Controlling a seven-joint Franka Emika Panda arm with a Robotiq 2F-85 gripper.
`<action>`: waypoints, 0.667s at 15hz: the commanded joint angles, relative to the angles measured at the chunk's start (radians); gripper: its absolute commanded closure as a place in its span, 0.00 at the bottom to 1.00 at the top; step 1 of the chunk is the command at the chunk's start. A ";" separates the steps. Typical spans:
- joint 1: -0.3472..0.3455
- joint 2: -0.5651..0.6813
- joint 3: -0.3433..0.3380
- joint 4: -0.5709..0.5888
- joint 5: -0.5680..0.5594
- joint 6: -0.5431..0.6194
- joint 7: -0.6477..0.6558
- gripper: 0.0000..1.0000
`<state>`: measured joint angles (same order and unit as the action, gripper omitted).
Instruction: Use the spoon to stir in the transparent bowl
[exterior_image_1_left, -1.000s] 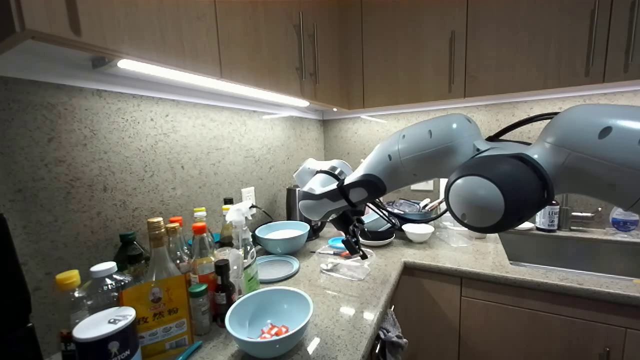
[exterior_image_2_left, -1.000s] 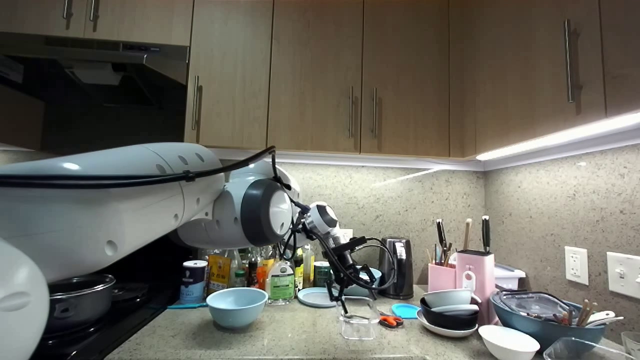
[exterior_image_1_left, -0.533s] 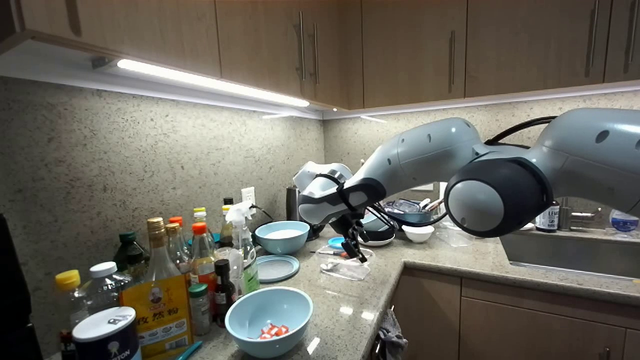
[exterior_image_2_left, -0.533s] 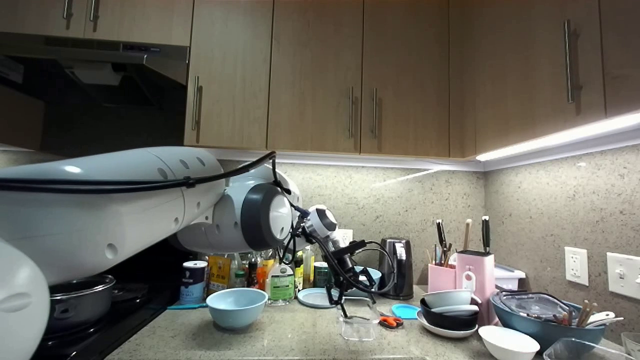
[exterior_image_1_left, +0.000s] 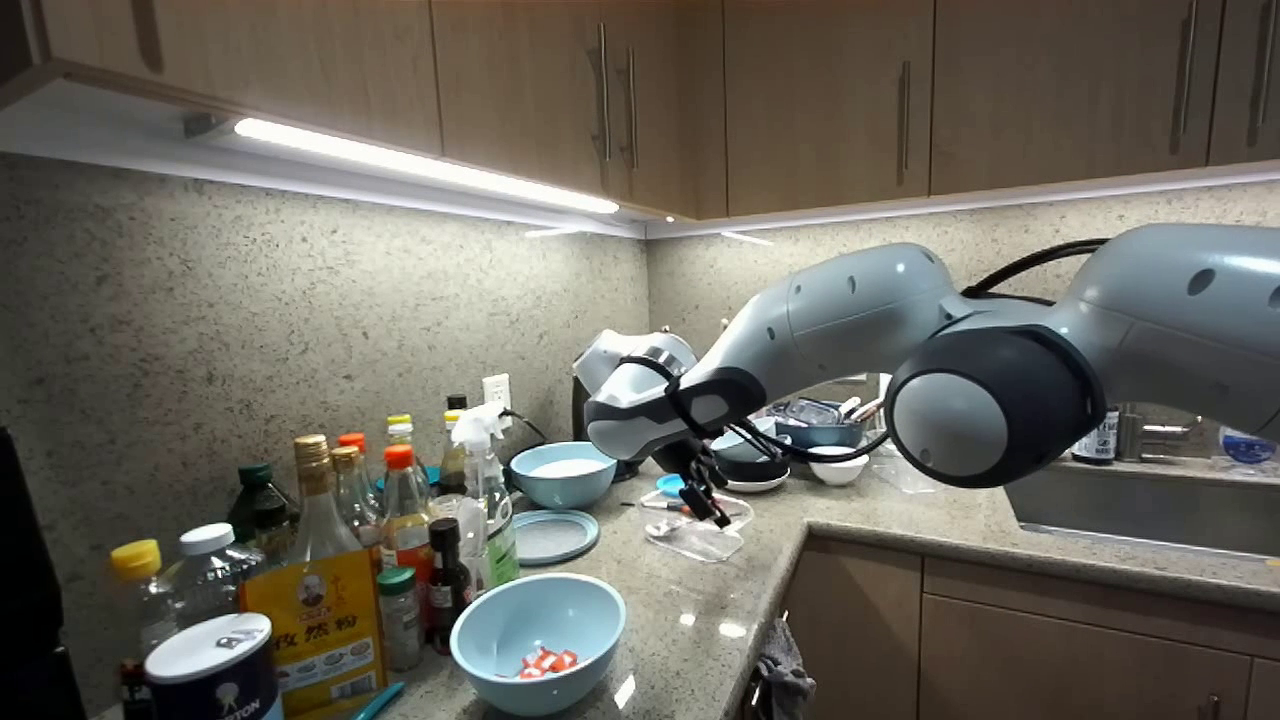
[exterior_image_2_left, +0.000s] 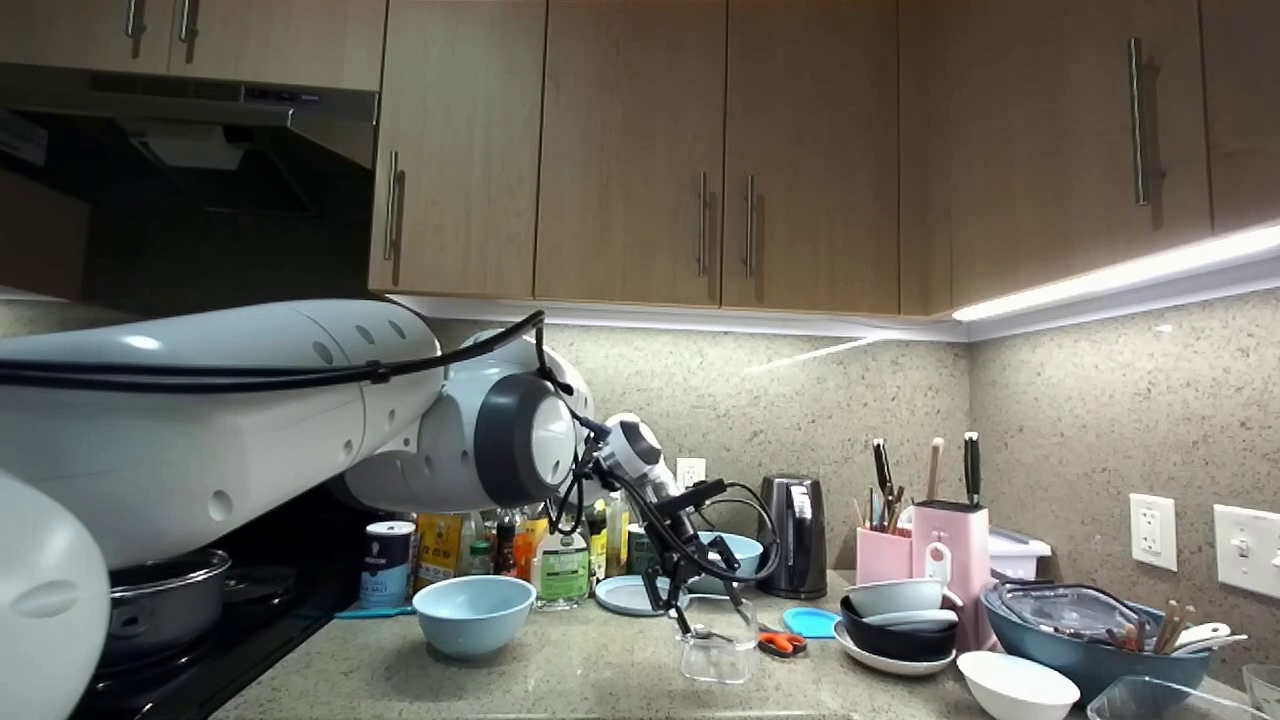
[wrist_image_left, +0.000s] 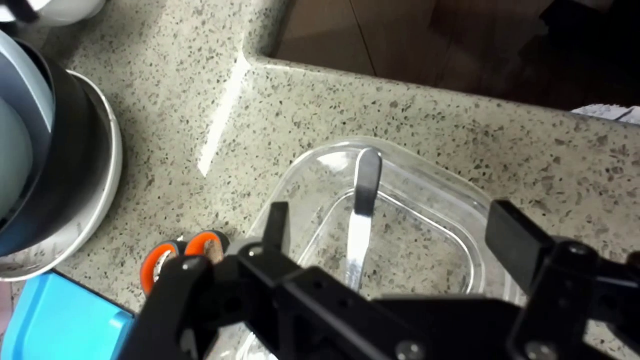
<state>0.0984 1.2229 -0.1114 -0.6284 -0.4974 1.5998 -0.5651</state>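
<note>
One spoon (wrist_image_left: 362, 215): lying in the see-through tub (wrist_image_left: 425, 185), handle end at 12 o'clock by the wall; other end's hidden behind the claw (wrist_image_left: 390, 225). Guessing that tub is the task's bowl.
Claw: fingers spread wide either side of the handle, roughly 9 and 3, nothing gripped. Can't tell how high above it.
Spoon handle: looks like shiny metal, so I'd bet light, stiff and kinda slippery. I'd pinch the flat part partway along.
Tub: thin plastic maybe, light, could skid if you stir hard.
Counter edge (wrist_image_left: 400, 90): runs from 12 round to 2, so don't shove the tub that way.
Scissors (wrist_image_left: 196, 242): near the tub at 9, black bowl (wrist_image_left: 75, 155) further out past them; 3 looks the roomiest way to move.
</note>
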 joint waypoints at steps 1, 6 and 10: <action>0.005 0.038 -0.013 0.049 -0.021 -0.003 -0.055 0.00; 0.000 0.050 -0.028 0.098 -0.010 -0.004 -0.044 0.00; -0.008 0.056 -0.035 0.120 -0.005 -0.011 -0.049 0.01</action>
<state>0.0984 1.2599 -0.1386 -0.5458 -0.4984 1.5989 -0.5856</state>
